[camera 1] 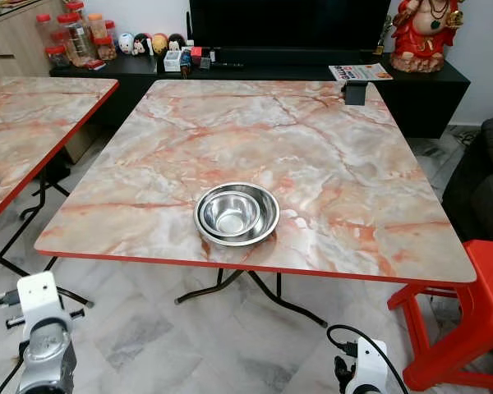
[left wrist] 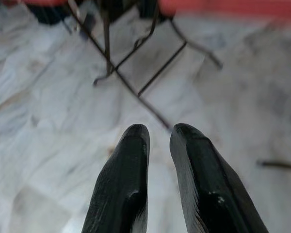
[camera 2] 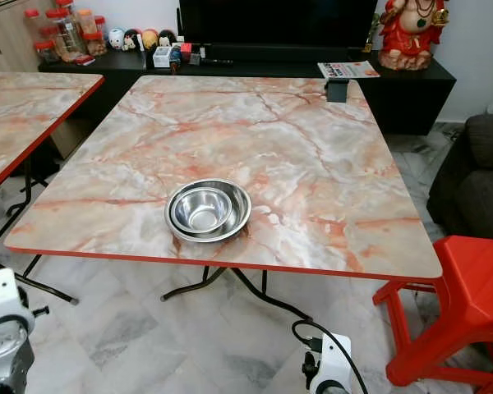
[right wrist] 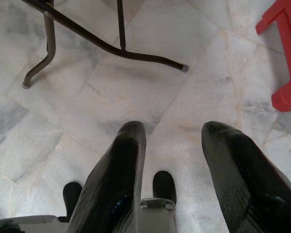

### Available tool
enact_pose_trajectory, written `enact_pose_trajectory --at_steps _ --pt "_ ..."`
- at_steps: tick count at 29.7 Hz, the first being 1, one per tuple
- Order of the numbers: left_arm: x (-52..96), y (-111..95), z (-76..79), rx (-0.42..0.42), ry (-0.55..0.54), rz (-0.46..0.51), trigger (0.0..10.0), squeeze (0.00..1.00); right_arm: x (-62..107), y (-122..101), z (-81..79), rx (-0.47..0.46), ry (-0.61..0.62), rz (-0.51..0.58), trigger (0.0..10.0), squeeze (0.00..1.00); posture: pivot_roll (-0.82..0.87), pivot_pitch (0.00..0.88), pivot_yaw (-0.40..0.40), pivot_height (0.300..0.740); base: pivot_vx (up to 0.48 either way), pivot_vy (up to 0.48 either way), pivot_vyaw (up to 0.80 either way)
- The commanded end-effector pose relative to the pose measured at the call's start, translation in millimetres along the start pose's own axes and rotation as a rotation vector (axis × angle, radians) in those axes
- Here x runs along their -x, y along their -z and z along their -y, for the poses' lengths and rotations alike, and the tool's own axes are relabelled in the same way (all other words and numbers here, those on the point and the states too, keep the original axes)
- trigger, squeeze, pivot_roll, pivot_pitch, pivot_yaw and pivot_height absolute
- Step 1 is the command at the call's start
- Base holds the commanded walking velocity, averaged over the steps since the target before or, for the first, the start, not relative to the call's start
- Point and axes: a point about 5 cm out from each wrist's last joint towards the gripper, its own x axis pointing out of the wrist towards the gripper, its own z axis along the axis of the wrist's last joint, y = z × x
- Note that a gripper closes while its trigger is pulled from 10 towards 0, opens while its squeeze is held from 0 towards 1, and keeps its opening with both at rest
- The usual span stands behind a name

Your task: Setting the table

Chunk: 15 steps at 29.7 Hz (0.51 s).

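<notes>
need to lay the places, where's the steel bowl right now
In the left eye view the steel bowl sits on the marble-patterned table near its front red edge, about midway across, with a red stool on the floor to the robot's right.

Table point(camera 1: 329, 164) stands right before me, two nested bowls point(camera 1: 237, 213) on it near my edge, about centre. Small holder point(camera 1: 355, 92) at the table's far right corner. Second table point(camera 1: 25, 123) to my left. Stool point(camera 1: 468, 320) to my right, beside the table's near corner. Cabinet point(camera 1: 427, 90) behind the table, jars point(camera 1: 74, 37) on its left end, booklet point(camera 1: 360, 71) and figurine point(camera 1: 423, 33) on its right.
</notes>
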Motion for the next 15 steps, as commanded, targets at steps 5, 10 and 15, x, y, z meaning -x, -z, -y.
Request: enact_pose_trajectory --at_steps 5,10,15 --pt "17.1 44.9 21.3 -0.107 0.22 -0.213 10.0 0.0 0.7 2.6 0.3 0.007 0.003 -0.011 10.0 0.0 0.02 0.0 0.026 0.74 0.0 0.0 0.0" --pt "38.1 72.1 51.6 -0.203 0.408 -0.33 10.0 0.0 0.3 1.5 1.5 0.006 0.008 -0.011 10.0 0.0 0.02 0.0 0.019 0.74 0.0 0.0 0.0" --pt "49.5 79.9 73.2 -0.233 0.515 -0.374 10.0 0.0 0.2 1.3 2.1 0.009 0.012 -0.013 10.0 0.0 0.0 0.0 0.016 0.74 0.0 0.0 0.0"
